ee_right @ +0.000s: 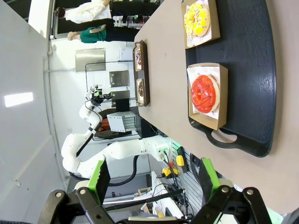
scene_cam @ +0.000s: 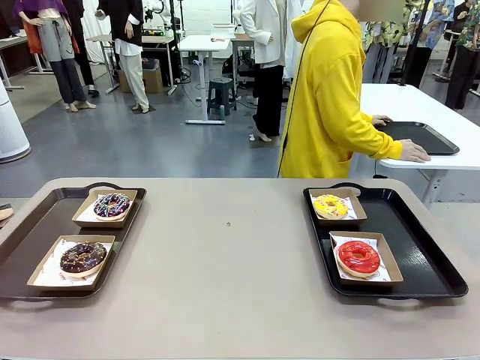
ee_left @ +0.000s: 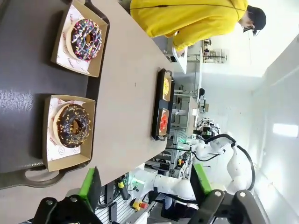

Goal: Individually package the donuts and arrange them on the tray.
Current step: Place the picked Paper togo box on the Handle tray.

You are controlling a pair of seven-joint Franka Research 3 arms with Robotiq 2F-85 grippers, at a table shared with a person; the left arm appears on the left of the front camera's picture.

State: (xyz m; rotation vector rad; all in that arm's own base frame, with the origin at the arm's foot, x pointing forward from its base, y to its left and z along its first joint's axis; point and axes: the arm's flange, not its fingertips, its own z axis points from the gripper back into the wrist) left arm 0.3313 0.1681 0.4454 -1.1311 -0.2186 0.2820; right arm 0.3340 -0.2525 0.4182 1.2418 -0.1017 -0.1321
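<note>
Each donut lies in its own open brown paper-lined box. On the left black tray are the purple-and-white sprinkled chocolate donut and the tan-crumb chocolate donut. The right black tray holds the yellow donut and the red donut. My left gripper hangs open above the near edge of the left tray, with the crumb donut and the sprinkled donut ahead of it. My right gripper is open off the near end of the right tray, facing the red donut and the yellow donut.
A person in a yellow hoodie stands at the far side, turned to a white table with both hands by another black tray. The tan tabletop lies bare between the two trays.
</note>
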